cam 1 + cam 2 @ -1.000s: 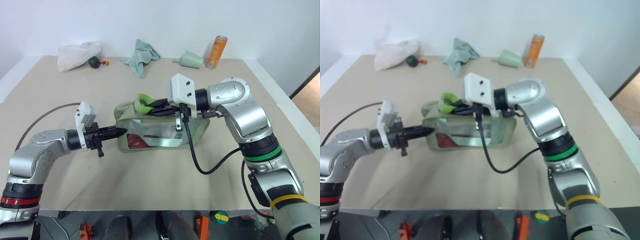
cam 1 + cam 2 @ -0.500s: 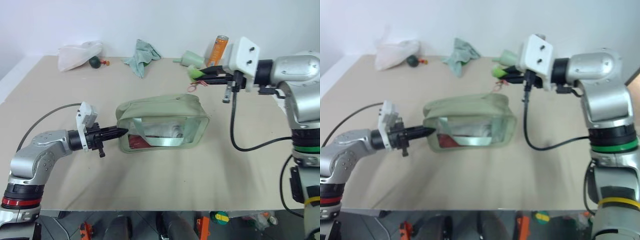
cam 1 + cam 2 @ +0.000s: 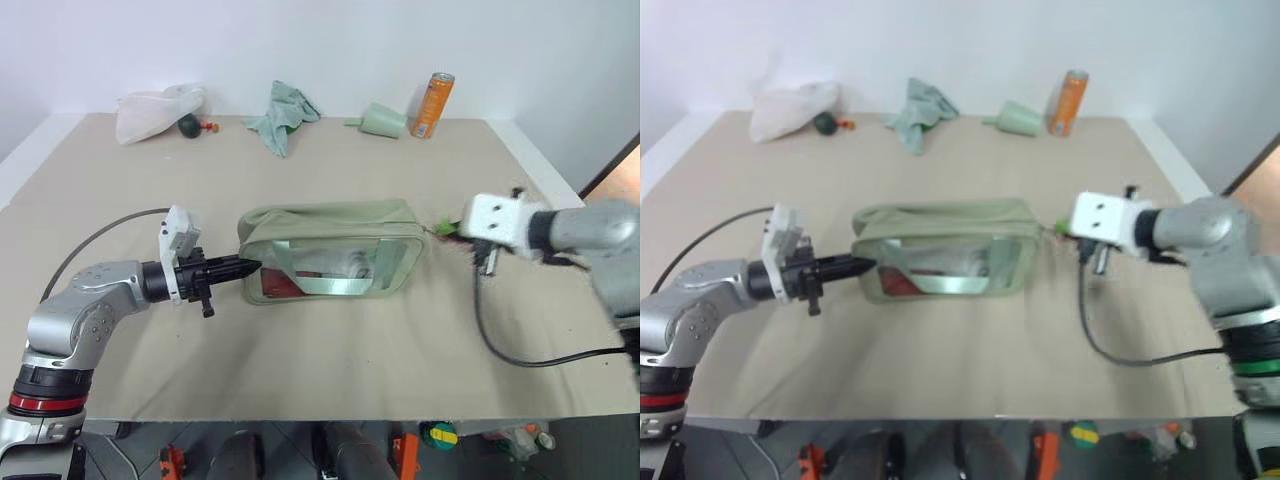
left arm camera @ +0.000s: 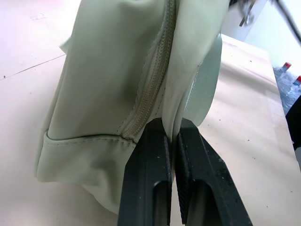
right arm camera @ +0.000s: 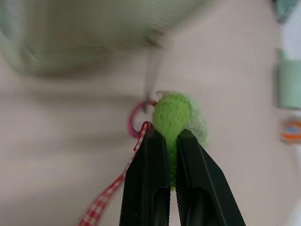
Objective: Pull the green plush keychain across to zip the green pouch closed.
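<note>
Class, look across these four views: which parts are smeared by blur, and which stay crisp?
Head views: the right gripper and its arm are smeared, while the left gripper and green pouch are crisp. Right wrist view: pouch and table are blurred, the green plush keychain sharper. Left wrist view: sharp stitching.

Right pincer [image 5: 171,134] clamped on green plush keychain [image 5: 176,113], reddish cord [image 5: 136,129] alongside, green pouch [image 5: 94,37] beyond
</note>
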Motion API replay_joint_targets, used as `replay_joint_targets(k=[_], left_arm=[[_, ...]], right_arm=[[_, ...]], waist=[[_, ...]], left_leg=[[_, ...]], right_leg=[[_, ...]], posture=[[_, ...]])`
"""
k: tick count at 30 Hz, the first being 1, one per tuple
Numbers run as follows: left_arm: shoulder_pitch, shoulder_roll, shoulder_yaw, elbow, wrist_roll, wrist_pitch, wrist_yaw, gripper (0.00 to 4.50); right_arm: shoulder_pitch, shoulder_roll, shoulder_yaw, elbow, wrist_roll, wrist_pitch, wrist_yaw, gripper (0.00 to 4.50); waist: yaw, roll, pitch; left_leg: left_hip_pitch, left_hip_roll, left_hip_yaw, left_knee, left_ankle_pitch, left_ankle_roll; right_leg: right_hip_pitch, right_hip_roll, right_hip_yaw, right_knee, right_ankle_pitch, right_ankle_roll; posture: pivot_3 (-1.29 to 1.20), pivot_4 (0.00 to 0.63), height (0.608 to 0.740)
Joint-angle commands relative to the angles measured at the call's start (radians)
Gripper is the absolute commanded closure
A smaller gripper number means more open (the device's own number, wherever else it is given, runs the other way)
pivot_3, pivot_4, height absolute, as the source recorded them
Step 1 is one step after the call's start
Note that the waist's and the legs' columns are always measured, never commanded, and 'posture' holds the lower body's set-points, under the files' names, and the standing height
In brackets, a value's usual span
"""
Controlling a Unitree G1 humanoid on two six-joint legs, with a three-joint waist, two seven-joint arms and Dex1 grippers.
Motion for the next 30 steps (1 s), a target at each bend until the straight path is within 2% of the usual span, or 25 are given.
replay_joint_targets(k=[1, 3, 7, 12, 14, 15, 16, 17, 19, 20, 22, 26, 30], left_arm=[[-0.027, -0.003, 0.029, 0.0, -0.025, 0.021, 0.014, 4.5], [-0.032, -0.004, 0.033, 0.002, -0.028, 0.029, 0.023, 4.5], [-0.031, -0.003, 0.04, -0.006, -0.035, 0.042, 0.041, 4.5], [-0.023, -0.001, 0.051, -0.012, -0.039, 0.047, 0.05, 4.5], [-0.031, -0.004, 0.064, -0.003, -0.057, 0.062, 0.056, 3.76], [-0.038, -0.007, 0.074, 0.001, -0.075, 0.077, 0.061, 3.47], [-0.045, -0.01, 0.083, 0.003, -0.086, 0.084, 0.067, 3.25], [-0.049, -0.011, 0.088, 0.002, -0.093, 0.089, 0.073, 2.81], [-0.051, -0.004, 0.108, -0.011, -0.105, 0.098, 0.09, 2.2], [-0.047, 0.003, 0.124, -0.025, -0.123, 0.109, 0.091, 1.71], [-0.031, 0.024, 0.164, -0.056, -0.168, 0.134, 0.079, 1.15], [0.065, 0.098, 0.253, -0.073, -0.191, 0.155, 0.059, 1.15], [0.16, 0.143, 0.315, -0.014, -0.143, 0.112, 0.065, 1.15]], right_arm=[[0.023, 0.091, 0.049, -0.057, -0.013, 0.041, -0.042, 4.45], [0.042, 0.143, 0.051, -0.058, 0.013, 0.07, -0.047, 4.45], [0.039, 0.161, -0.003, -0.063, 0.078, 0.129, -0.013, 3.2], [-0.009, 0.113, -0.088, -0.036, 0.143, 0.163, 0.033, 1.5], [-0.044, 0.101, -0.133, -0.016, 0.172, 0.18, 0.027, 0.91], [-0.06, 0.099, -0.155, -0.008, 0.186, 0.186, 0.02, 0.47], [-0.07, 0.091, -0.177, -0.005, 0.202, 0.19, 0.021, 0.22], [-0.074, 0.085, -0.191, -0.004, 0.213, 0.192, 0.024, 0.0], [-0.069, 0.056, -0.249, -0.018, 0.287, 0.235, 0.069, 0.0], [-0.063, 0.043, -0.278, -0.025, 0.326, 0.263, 0.086, 0.0], [-0.032, 0.012, -0.327, -0.046, 0.396, 0.31, 0.127, 0.0], [0.091, -0.042, -0.46, -0.076, 0.505, 0.375, 0.17, 0.0], [0.192, -0.026, -0.579, -0.11, 0.616, 0.455, 0.146, 0.0]], waist=[[0.0, 0.001, 0.001], [0.0, 0.001, 0.0], [-0.009, -0.001, -0.001], [-0.01, -0.001, -0.001], [-0.01, 0.0, 0.0], [-0.011, 0.0, 0.0], [-0.01, 0.0, 0.0], [-0.01, 0.0, 0.0], [-0.01, 0.0, 0.0], [-0.01, 0.0, 0.0], [-0.01, 0.0, 0.0], [-0.012, 0.0, 0.0], [-0.013, 0.0, 0.0]], left_leg=[[0.0, 0.0, 0.0, 0.0, 0.001, -0.001], [0.0, 0.0, 0.0, 0.0, 0.001, -0.001], [0.0, 0.0, 0.0, 0.0, 0.001, -0.001], [0.0, 0.0, 0.0, -0.001, 0.001, -0.001], [0.0, 0.0, 0.0, -0.001, 0.001, -0.001], [0.0, 0.0, 0.0, -0.001, 0.001, -0.001], [0.0, 0.0, 0.0, -0.001, 0.001, -0.001], [0.0, 0.0, 0.0, -0.001, 0.001, -0.001], [-0.001, 0.0, 0.0, -0.001, 0.001, -0.001], [-0.001, 0.0, -0.001, -0.001, 0.001, -0.001], [-0.001, 0.0, 0.0, -0.001, 0.0, -0.001], [-0.001, 0.0, 0.0, -0.001, -0.001, 0.0], [0.0, 0.0, 0.0, -0.002, -0.001, 0.001]], right_leg=[[0.0, 0.0, 0.0, 0.001, 0.0, 0.0], [0.0, 0.0, 0.0, 0.001, 0.0, 0.0], [0.0, 0.0, 0.0, 0.001, 0.0, 0.0], [0.0, 0.001, -0.001, 0.001, 0.0, 0.0], [0.0, 0.001, -0.001, 0.001, 0.0, 0.0], [-0.001, 0.0, 0.0, 0.001, 0.0, 0.0], [-0.001, 0.0, 0.0, 0.001, 0.0, 0.0], [-0.001, 0.0, 0.0, 0.001, 0.0, 0.0], [0.0, 0.0, -0.001, 0.001, 0.0, 0.0], [-0.001, 0.0, -0.001, 0.0, 0.0, 0.0], [-0.001, 0.0, 0.0, 0.0, 0.0, 0.0], [-0.001, 0.0, 0.0, -0.001, -0.001, 0.0], [-0.001, 0.0, 0.0, 0.0, -0.001, 0.0]], posture=[[0.0, 0.15, 0.74], [0.0, 0.15, 0.74], [0.0, 0.15, 0.74], [0.0, 0.15, 0.74], [0.0, 0.15, 0.74], [0.0, 0.15, 0.74], [0.0, 0.15, 0.74], [0.0, 0.15, 0.74], [0.0, 0.15, 0.74], [0.0, 0.15, 0.74], [0.0, 0.15, 0.74], [0.0, 0.15, 0.74], [0.0, 0.15, 0.74]])
